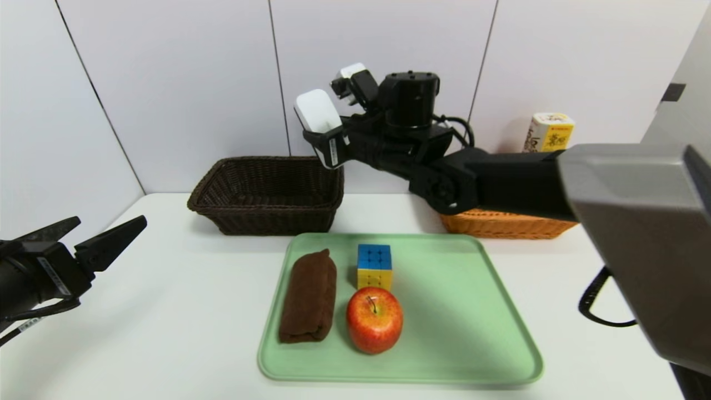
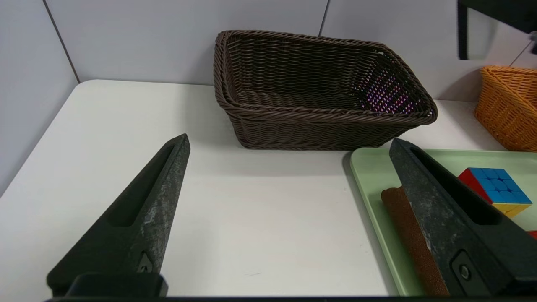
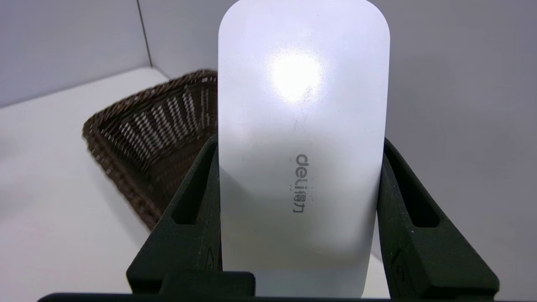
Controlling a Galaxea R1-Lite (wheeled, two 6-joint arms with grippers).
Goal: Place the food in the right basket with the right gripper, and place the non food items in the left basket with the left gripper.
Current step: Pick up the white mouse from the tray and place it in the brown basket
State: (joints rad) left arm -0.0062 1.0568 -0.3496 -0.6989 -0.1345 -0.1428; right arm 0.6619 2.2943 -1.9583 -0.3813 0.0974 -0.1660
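Two baskets flank the right gripper (image 1: 328, 141) clamping the white case (image 1: 316, 111); left gripper (image 1: 105, 233) gapes.

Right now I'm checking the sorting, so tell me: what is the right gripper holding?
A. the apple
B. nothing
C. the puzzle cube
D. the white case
D: the right gripper is shut on the white case, held up near the dark basket, while the apple and cube sit on the green tray.
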